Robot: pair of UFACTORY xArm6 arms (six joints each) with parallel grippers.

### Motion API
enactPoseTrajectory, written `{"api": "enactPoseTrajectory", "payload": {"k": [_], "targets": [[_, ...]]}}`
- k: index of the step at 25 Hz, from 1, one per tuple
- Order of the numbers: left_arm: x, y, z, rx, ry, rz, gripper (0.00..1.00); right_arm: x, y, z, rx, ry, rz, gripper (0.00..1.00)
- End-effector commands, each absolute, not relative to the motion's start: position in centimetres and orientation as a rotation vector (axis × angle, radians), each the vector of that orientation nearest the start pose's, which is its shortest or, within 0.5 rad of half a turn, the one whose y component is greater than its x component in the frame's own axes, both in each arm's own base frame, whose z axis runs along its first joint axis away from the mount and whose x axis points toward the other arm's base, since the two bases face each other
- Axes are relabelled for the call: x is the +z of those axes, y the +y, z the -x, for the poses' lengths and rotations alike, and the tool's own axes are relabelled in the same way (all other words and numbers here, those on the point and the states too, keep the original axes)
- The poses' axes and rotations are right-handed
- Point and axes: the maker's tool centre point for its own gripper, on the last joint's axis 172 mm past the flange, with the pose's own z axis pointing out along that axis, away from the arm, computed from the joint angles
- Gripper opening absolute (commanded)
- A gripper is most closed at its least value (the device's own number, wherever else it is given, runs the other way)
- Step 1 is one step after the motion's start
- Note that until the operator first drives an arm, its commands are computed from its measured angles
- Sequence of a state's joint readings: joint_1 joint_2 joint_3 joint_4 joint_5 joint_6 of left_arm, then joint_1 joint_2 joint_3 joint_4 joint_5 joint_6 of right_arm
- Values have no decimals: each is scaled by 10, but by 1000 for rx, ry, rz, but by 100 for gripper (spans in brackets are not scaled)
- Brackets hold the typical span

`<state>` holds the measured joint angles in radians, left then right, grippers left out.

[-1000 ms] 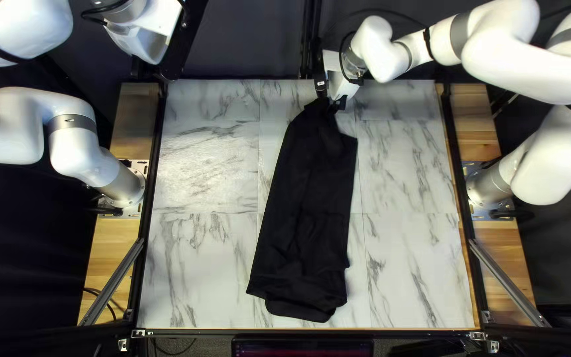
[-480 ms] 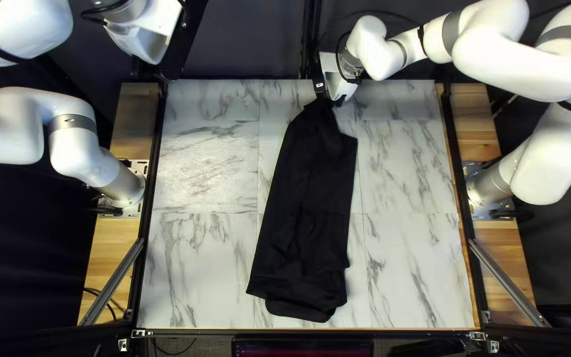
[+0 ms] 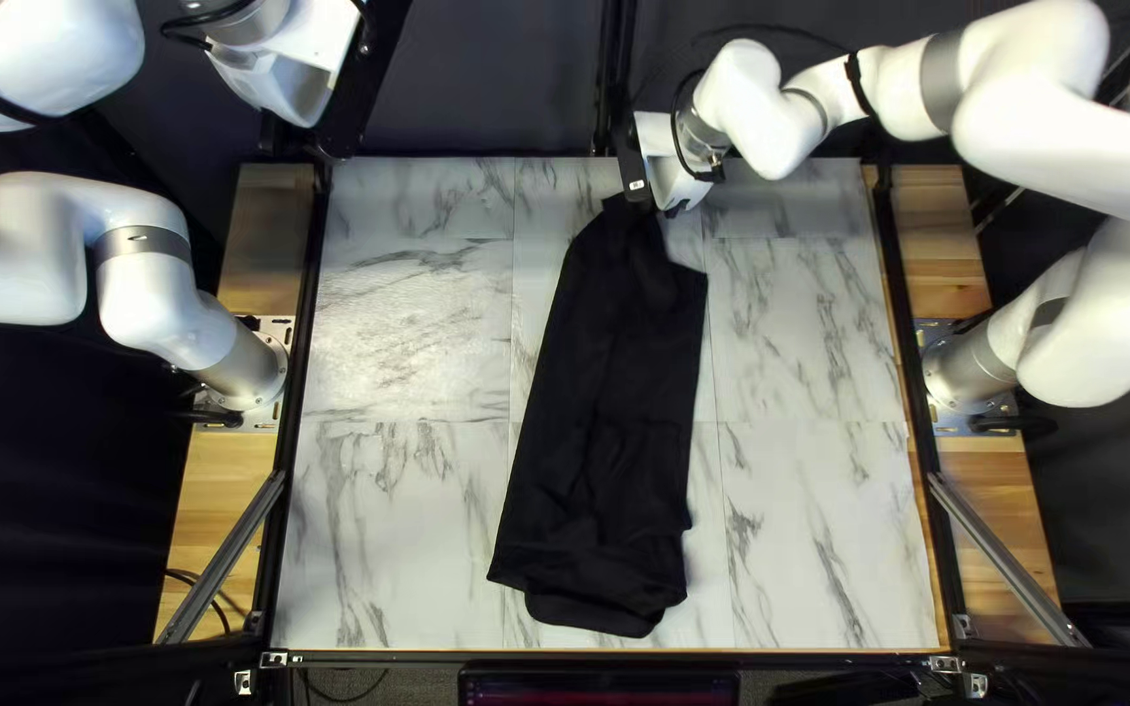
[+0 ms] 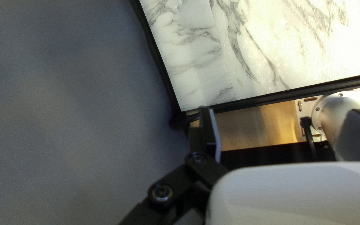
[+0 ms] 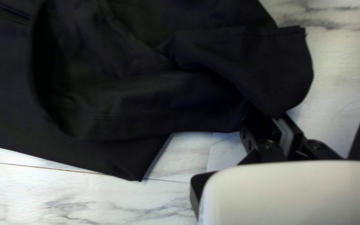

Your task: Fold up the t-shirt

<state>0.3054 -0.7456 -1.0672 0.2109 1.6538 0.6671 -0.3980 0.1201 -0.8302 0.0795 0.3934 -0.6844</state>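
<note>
Step in hand, as judged: tidying the far end of the shirt, probably a sleeve or shoulder, before the long strip gets doubled up. Black t-shirt [image 3: 604, 392] lies lengthwise along the middle of the table [image 3: 395, 523], apparently already narrowed, its far end near the far edge. Right gripper [image 5: 276, 118] is at that end, fingers drawn together and apparently pinching a bit of the t-shirt; their tips are buried in the fabric, so the number of layers caught cannot be told. Left gripper [image 4: 281, 110] is spread wide with nothing between its fingers, off by the table's far left corner, well apart from the shirt. Method: keep the pull low and slow, nearly flat to the tabletop, so the strip does not slide or twist. Lay the loose flap [image 5: 286, 71] inward over the body, then smooth the pointed corner [image 5: 136, 171] that sticks out at the side. Release only once the fabric lies flat, and back out along the fingers' own line. Risk: a thick, bunched pinch would leave a lump under the next fold.
</note>
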Motion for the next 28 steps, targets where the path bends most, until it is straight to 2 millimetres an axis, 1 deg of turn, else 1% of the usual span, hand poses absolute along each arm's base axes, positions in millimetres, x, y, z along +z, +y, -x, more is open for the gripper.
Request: {"api": "enactPoseTrajectory", "payload": {"k": [1,2,3,9,10,13,16,17,18,19,20,24,27,28], "targets": [[422,138,-246,-62,470,2844,100,108,-169,-501,-512,-419,3265,0],[422,138,-246,-62,470,2844,100,108,-167,-502,-513,-426,3270,0],[422,138,-246,-62,470,2844,100,110,-159,-504,-518,-440,3279,0],[422,138,-246,-62,470,2844,100,111,-131,-511,-535,-486,3315,0],[422,138,-246,-62,470,2844,100,109,-124,-512,-535,-502,3321,0],[422,138,-246,-62,470,2844,100,102,-111,-516,-526,-541,3334,0],[422,138,-246,-62,470,2844,100,93,-103,-518,-502,-586,3350,0],[422,138,-246,-62,470,2844,100,90,-102,-518,-491,-598,3356,6],[422,138,-246,-62,470,2844,100,86,-99,-516,-466,-622,3368,37],[422,138,-246,-62,470,2844,100,84,-98,-515,-452,-633,3372,79],[422,138,-246,-62,470,2844,100,83,-96,-512,-426,-648,3381,100],[422,138,-246,-62,470,2844,100,92,-98,-505,-396,-652,3386,100],[422,138,-246,-62,470,2844,100,104,-109,-497,-416,-628,3363,100],[422,138,-246,-62,470,2844,100,108,-117,-493,-424,-613,3345,100]]}}
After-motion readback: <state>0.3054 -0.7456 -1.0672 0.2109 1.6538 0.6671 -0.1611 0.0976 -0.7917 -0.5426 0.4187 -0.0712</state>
